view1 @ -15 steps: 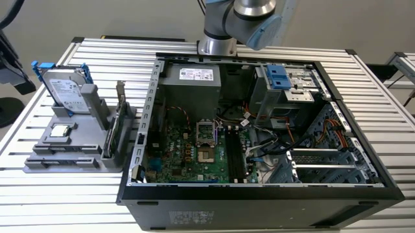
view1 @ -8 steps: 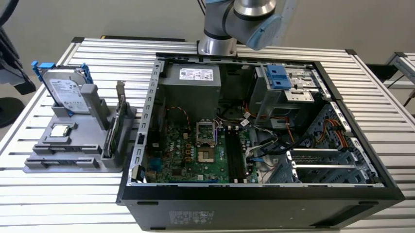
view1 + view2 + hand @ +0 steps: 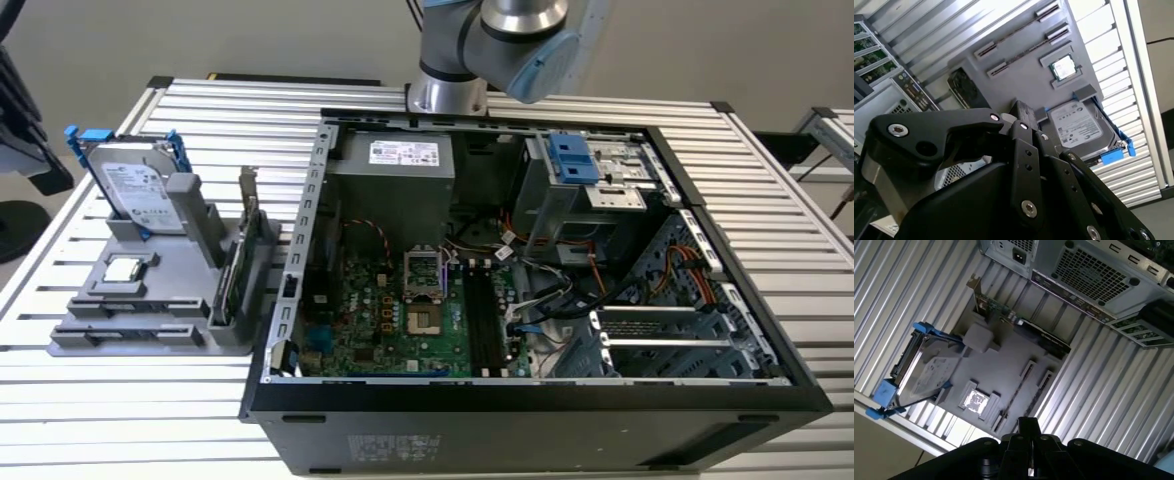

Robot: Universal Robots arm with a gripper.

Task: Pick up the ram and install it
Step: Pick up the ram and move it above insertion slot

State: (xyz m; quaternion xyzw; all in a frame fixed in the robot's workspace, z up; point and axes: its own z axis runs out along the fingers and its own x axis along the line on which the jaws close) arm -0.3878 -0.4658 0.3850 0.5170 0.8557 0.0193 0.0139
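The ram [image 3: 1014, 394] is a thin dark stick standing on edge between two clips on the grey holder [image 3: 999, 365]; in the second wrist view the ram [image 3: 1027, 51] appears as a thin line on the same holder [image 3: 1019, 75]. My gripper [image 3: 1029, 429] hangs well above the holder, apart from it, fingers together and holding nothing. It is also in the second wrist view, gripper [image 3: 1021, 111]. In the exterior view the holder [image 3: 147, 300] lies at the left of the open computer case [image 3: 534, 400], whose motherboard has black slots [image 3: 483, 320].
On the holder also sit a hard drive with blue rails [image 3: 134, 185], a square silver chip [image 3: 127, 268] and an upright card with a metal bracket [image 3: 234, 270]. The arm's base [image 3: 447, 95] stands behind the case. Ribbed metal tabletop [image 3: 134, 400] surrounds everything.
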